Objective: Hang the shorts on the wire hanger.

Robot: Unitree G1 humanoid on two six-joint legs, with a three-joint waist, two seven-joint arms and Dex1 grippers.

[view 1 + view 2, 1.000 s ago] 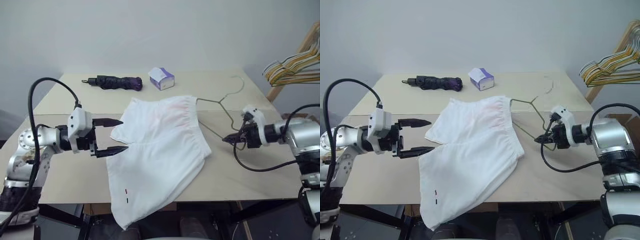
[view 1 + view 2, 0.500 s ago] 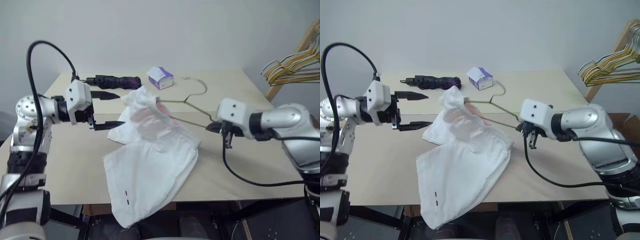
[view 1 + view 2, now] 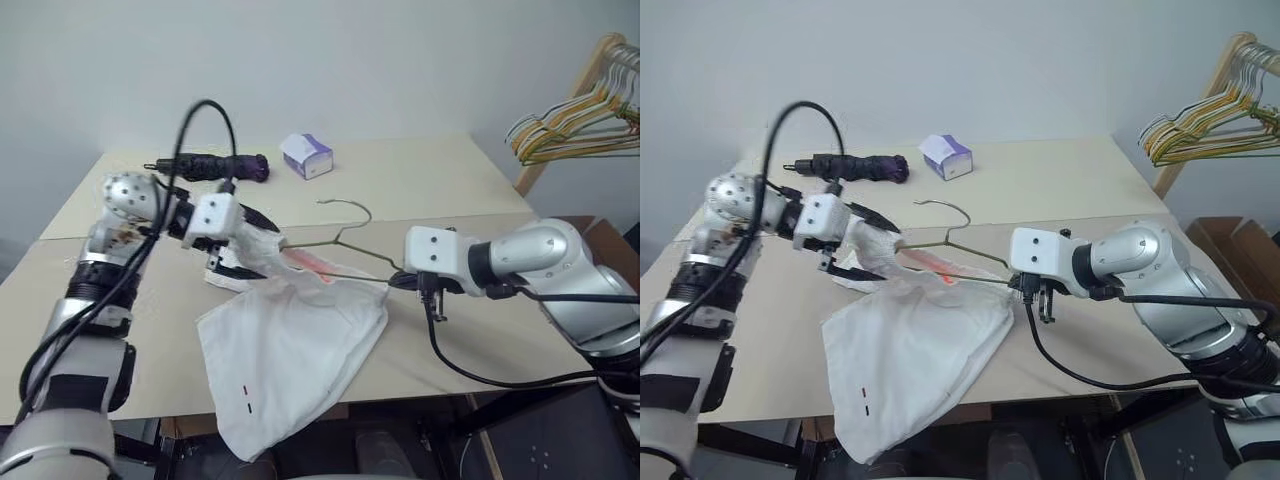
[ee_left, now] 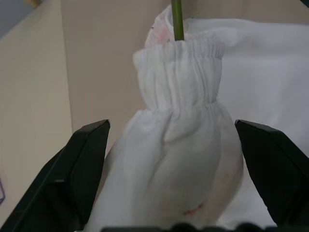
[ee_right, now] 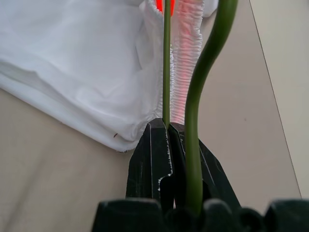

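Pinching the hanger (image 3: 340,236) wire, your right fingers (image 5: 166,145) are clenched, one end threaded into the shorts (image 3: 290,340) waistband. Your left fingers (image 4: 82,169) stand spread either side of that bunched waistband; one leg hangs over the table's front edge.

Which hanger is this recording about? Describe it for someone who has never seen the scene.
On the beige table, mid-surface, the wire hanger is pinched in the right gripper, one end inside the shorts. It is single, thin and olive-grey, unlike the coloured hangers bunched on the wooden rack.
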